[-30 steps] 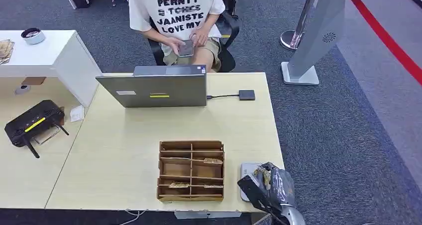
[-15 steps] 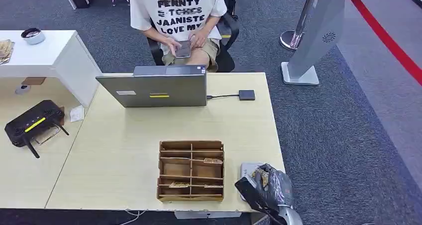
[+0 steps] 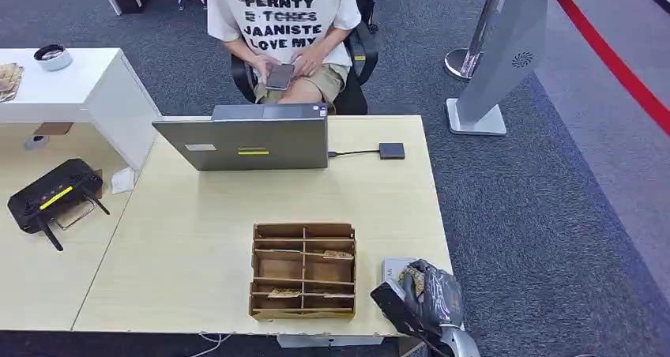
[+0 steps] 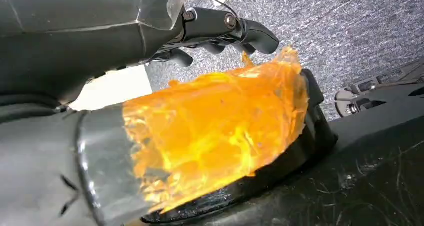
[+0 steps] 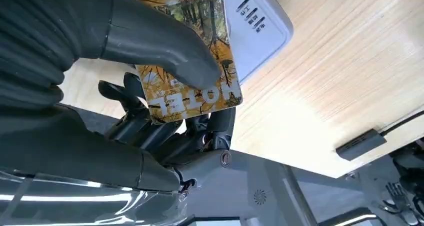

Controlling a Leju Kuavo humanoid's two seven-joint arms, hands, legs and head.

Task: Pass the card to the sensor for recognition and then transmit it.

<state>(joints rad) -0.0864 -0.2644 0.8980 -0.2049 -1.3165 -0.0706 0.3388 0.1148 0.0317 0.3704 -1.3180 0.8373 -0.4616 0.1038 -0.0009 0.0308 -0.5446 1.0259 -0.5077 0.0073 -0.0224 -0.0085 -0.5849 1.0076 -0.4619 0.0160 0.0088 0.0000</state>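
Grey carpet surrounds a pale wooden table point(image 3: 197, 238); a person point(image 3: 280, 25) sits beyond its far edge behind a laptop point(image 3: 245, 142), looking at a phone. A wooden organiser point(image 3: 304, 270) with several compartments stands near the front edge, a few cards lying in it.

At the front right corner lies the white sensor point(image 5: 255, 21), flat on the table. The right hand point(image 3: 423, 298) hovers just over it, clamped on the card point(image 5: 192, 86): the thumb presses on the printed face, the other fingers support it from beneath. In the right wrist view the card overlaps one edge of the sensor, tilted rather than flat; whether they touch I cannot tell.

The left hand point(image 4: 220, 33) is away from the table, its fingers curled inward with nothing between them.

The step in hand looks like the reading itself. To do it well, I would bring the card's face level and parallel to the sensor's top and centre it, since now it covers only a margin. Hold it there steadily rather than sweep across. The thumb grip should stay firm: the card is thin and slick, so it could swivel. Only afterwards should the card be lifted and handed on.
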